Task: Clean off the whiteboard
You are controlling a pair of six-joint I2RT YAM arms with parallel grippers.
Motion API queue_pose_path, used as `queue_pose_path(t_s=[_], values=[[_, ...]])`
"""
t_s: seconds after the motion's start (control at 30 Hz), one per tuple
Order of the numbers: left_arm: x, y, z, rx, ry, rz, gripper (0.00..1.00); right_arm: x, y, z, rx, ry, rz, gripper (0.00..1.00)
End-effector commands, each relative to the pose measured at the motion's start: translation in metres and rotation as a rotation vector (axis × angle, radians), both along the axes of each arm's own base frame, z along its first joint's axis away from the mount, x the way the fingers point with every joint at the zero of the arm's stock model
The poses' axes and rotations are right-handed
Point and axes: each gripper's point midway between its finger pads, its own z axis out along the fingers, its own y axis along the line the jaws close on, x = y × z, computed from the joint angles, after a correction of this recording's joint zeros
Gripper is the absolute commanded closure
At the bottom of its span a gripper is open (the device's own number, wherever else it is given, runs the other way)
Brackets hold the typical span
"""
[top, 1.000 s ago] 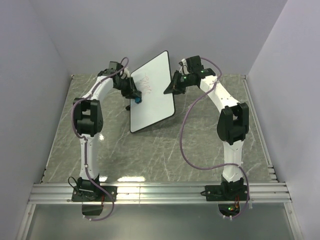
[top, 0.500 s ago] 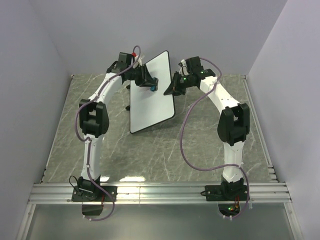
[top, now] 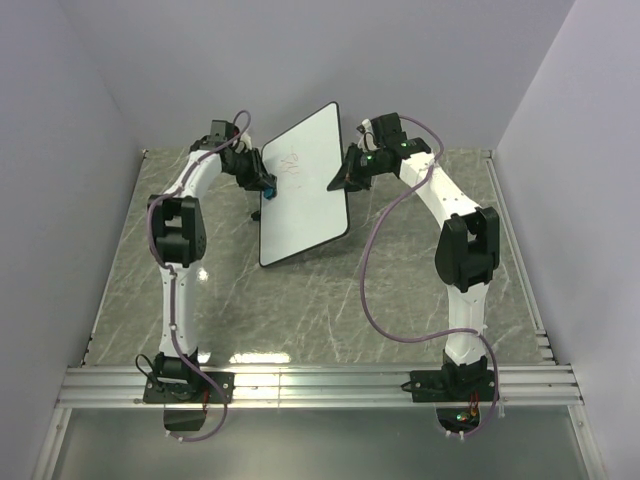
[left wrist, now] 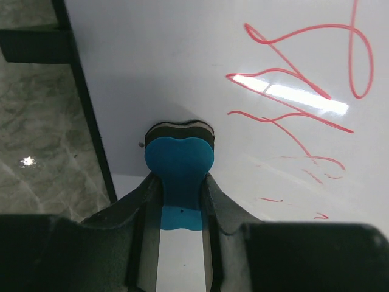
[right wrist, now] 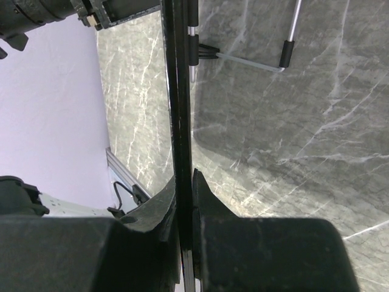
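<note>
**Whiteboard held at its right side, red marks on its face**

The whiteboard (top: pixel 308 205) stood propped up and tilted sideways near the far edge of the worktop (top: pixel 400 290), about midway along that edge. Its left rim was down near the marbled surface and its upper right corner was its highest point. Red scribbles (left wrist: pixel 304 79) covered the upper part of its white face, with fainter traces below them. The rest of the face was bare.

Just inside the board's left rim, a blue eraser (left wrist: pixel 179 161) was pressed flat against the face, left of the scribbles and apart from them. The left gripper (left wrist: pixel 179 182) was clamped on the eraser's blue handle, one finger on each side.

On the opposite side, the right gripper (right wrist: pixel 184 182) was closed on the board's right rim, which ran edge-on between its fingers. Behind the board, a thin wire leg (right wrist: pixel 249 58) with black tips lay against the worktop.
</note>
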Motion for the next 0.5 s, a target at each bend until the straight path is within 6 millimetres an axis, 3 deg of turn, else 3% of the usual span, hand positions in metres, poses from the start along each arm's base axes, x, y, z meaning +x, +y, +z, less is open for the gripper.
queue_pose_path(t_s=[0.0, 0.1, 0.2, 0.33, 0.47], values=[[-0.032, -0.075, 0.047, -0.123, -0.071, -0.213, 1.00, -0.046, -0.002, -0.050, -0.143, 0.172, 0.071, 1.00], [-0.047, -0.110, 0.086, -0.194, -0.146, -0.301, 1.00, -0.046, -0.002, -0.053, -0.148, 0.181, 0.075, 1.00], [-0.062, -0.130, 0.099, -0.221, -0.150, -0.342, 1.00, -0.045, -0.002, -0.056, -0.150, 0.184, 0.079, 1.00], [-0.070, -0.139, 0.098, -0.236, -0.134, -0.358, 1.00, -0.046, -0.001, -0.059, -0.149, 0.186, 0.086, 1.00], [-0.051, -0.132, 0.089, -0.176, -0.150, -0.291, 1.00, -0.045, -0.001, -0.059, -0.151, 0.186, 0.090, 1.00]])
